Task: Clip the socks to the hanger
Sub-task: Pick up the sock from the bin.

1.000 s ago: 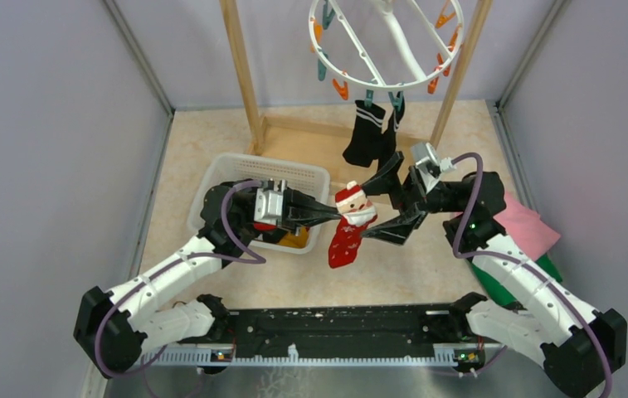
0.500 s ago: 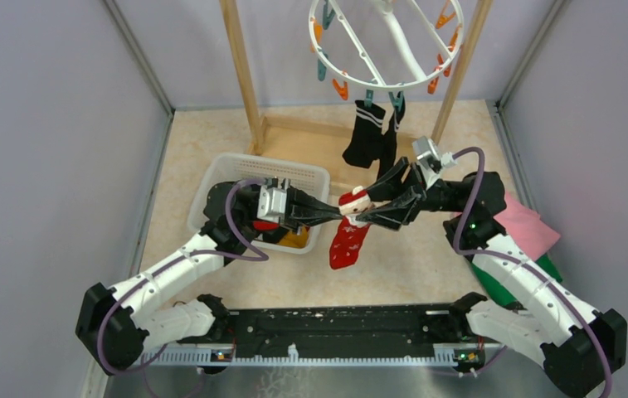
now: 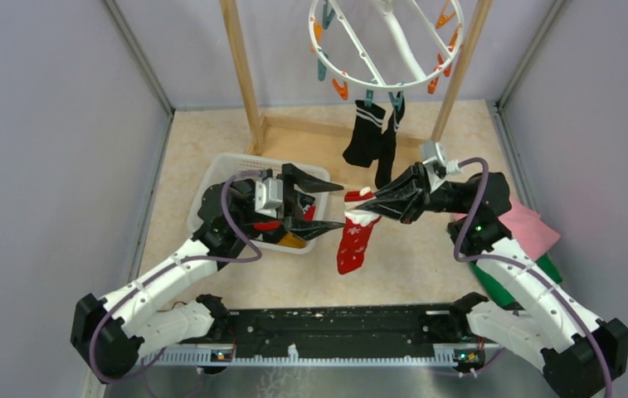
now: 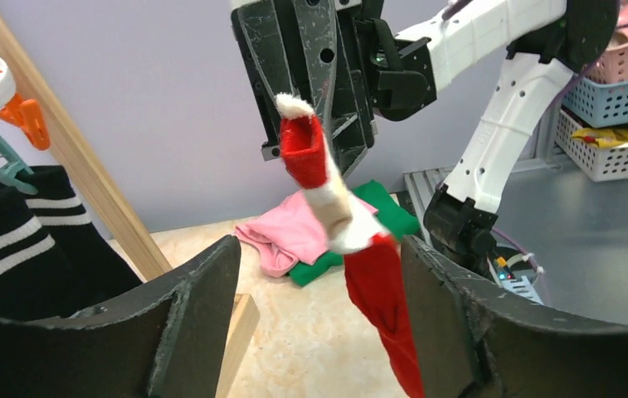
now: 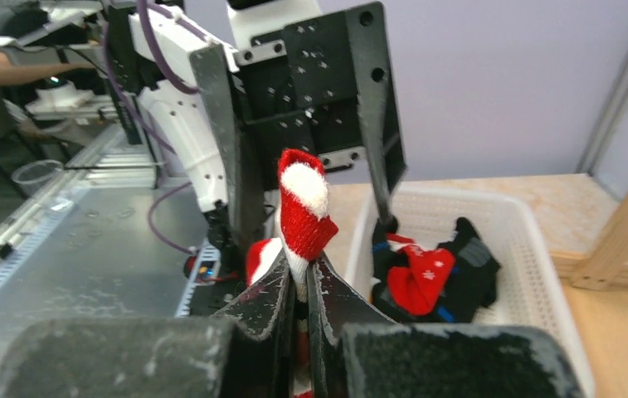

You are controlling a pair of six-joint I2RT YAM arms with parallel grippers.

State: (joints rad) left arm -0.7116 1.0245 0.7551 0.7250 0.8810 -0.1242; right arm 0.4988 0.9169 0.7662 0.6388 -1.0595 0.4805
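Observation:
A red sock point(image 3: 354, 240) with a white cuff hangs from my right gripper point(image 3: 362, 199), which is shut on its cuff end point(image 5: 302, 207). My left gripper point(image 3: 339, 206) stands open just left of it, with the sock point(image 4: 377, 290) dangling just beyond its spread fingertips. The hanger point(image 3: 385, 85), a white ring with orange and teal pegs, hangs above at the back. Two black socks with white stripes point(image 3: 368, 133) are clipped to it. More socks, red point(image 5: 422, 278) and black point(image 5: 472, 265), lie in the white basket point(image 3: 211, 178).
A wooden rack frame point(image 3: 244, 75) carries the hanger, with its base bar on the floor behind the arms. Pink point(image 3: 530, 224) and green point(image 3: 501, 278) cloths lie at the right. Grey walls close in both sides.
My right gripper has shut on the red sock's cuff. My left gripper has opened and let go, so the sock now hangs from the right gripper alone.

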